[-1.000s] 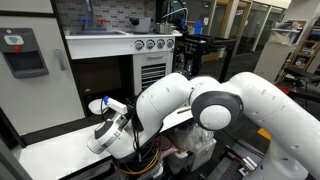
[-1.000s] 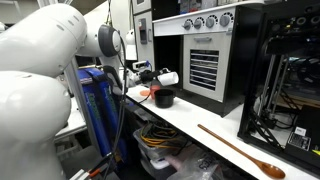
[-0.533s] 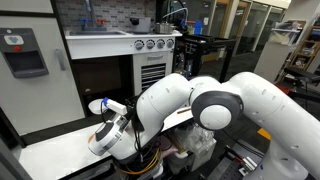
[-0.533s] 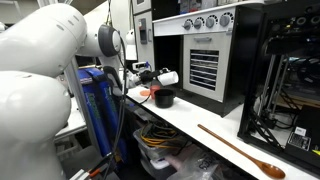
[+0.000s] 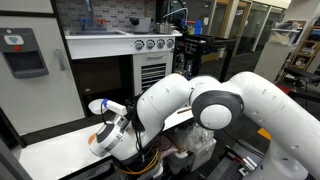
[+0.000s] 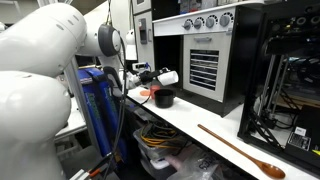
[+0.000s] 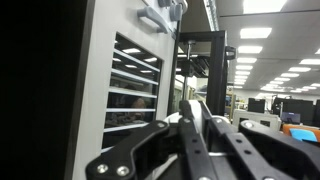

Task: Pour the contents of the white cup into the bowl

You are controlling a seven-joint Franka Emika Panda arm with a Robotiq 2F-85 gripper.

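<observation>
My gripper (image 6: 158, 77) is shut on the small white cup (image 6: 170, 77) and holds it tipped on its side just above the black bowl (image 6: 164, 98), which stands on the white counter. In an exterior view the cup (image 5: 98, 106) shows at the gripper's tip (image 5: 112, 107), and the bowl is in plain view below it. In the wrist view the cup (image 7: 195, 107) sits between the two dark fingers (image 7: 192, 125). I cannot see the cup's contents.
A salmon-red cup (image 6: 146, 95) stands next to the bowl. A wooden spoon (image 6: 240, 152) lies further along the counter (image 6: 200, 118). A silver oven with vents (image 6: 205, 55) stands close behind the bowl. A blue rack (image 6: 95, 105) stands beside the arm.
</observation>
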